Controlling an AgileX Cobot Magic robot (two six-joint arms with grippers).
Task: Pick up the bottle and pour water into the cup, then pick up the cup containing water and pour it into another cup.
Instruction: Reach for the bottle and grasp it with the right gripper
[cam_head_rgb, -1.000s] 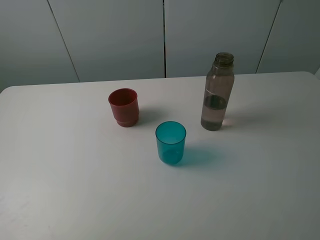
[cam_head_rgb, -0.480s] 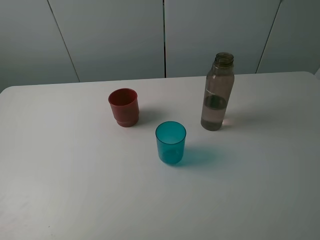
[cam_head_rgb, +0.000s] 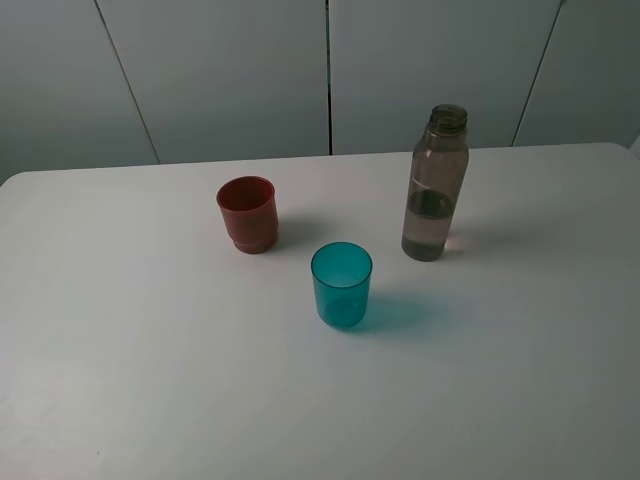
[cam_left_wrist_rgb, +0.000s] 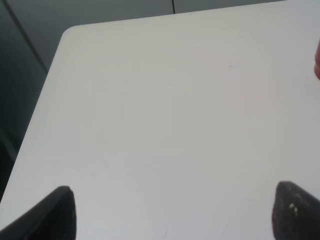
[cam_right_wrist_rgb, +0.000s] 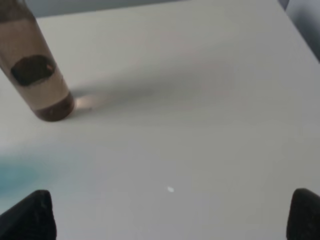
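Neither arm shows in the high view. The left gripper (cam_left_wrist_rgb: 177, 217) hangs over bare table (cam_left_wrist_rgb: 150, 125), jaws spread wide. The right gripper (cam_right_wrist_rgb: 170, 215), equally wide, faces the upright smoky bottle (cam_right_wrist_rgb: 37, 75). The teal tumbler (cam_head_rgb: 341, 285), seemingly empty, stands apart between the bottle and the red-brown cup (cam_head_rgb: 247, 214). Nothing has shifted since a second ago.

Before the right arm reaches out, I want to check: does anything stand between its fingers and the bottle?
Nothing visible does. In the right wrist view only bare table lies between the open fingers and the bottle.
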